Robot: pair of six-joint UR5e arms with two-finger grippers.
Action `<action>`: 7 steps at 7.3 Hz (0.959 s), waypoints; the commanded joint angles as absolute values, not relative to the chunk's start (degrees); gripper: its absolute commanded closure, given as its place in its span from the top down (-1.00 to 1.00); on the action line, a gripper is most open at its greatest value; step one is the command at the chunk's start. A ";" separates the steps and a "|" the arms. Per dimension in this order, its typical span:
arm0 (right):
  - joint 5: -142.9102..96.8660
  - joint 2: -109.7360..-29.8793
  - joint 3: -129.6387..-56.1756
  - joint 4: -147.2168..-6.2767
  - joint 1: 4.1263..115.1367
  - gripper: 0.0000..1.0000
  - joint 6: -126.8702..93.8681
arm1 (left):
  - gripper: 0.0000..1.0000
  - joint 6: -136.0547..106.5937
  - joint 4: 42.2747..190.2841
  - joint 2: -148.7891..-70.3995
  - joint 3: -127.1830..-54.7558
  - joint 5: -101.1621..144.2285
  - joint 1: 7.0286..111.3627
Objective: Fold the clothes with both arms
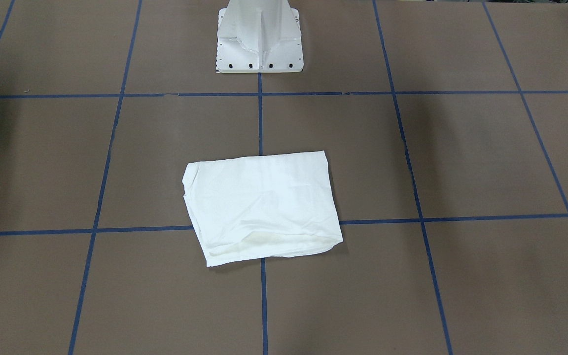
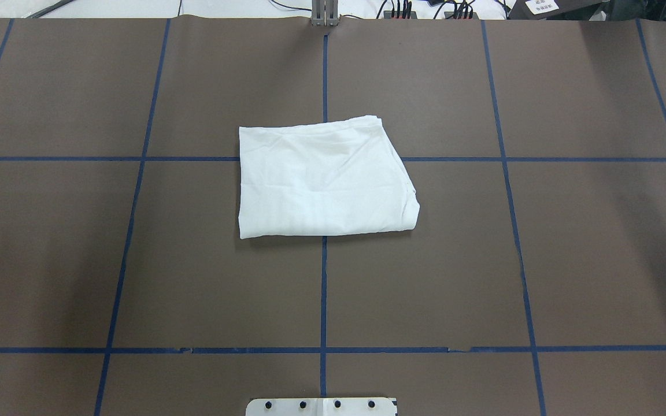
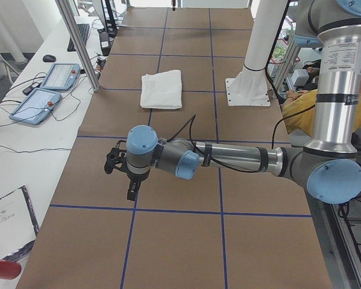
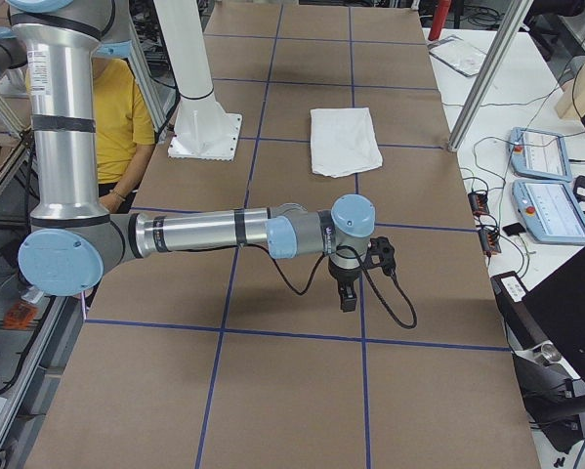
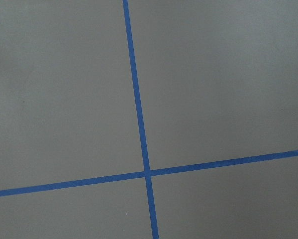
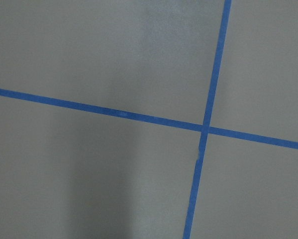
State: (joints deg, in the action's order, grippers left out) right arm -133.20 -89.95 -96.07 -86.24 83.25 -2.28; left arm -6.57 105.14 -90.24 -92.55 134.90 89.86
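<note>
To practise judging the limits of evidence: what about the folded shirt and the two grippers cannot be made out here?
Folded white shirt: collar, sleeves and any print are tucked inside its own folds, in every view.
Left gripper: seen only in the exterior left view, dark and small; open or shut is unclear.
Right gripper: seen only in the exterior right view; same doubt.
Person in yellow: partly hidden by the right arm.

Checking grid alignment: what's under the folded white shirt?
The shirt lies flat on the brown table cover. Two blue tape lines run under it; their crossing is covered. Whether anything else lies beneath cannot be seen.
</note>
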 commanded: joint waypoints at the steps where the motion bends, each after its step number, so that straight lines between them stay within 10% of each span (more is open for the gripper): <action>1: -133.33 -90.09 -95.71 -85.96 83.23 1.00 -2.37 | 1.00 -6.42 104.85 -88.69 -91.76 134.91 90.09; 7: -133.50 -90.70 -95.98 -85.96 83.23 1.00 -3.25 | 1.00 -6.59 104.85 -87.89 -92.28 134.91 90.44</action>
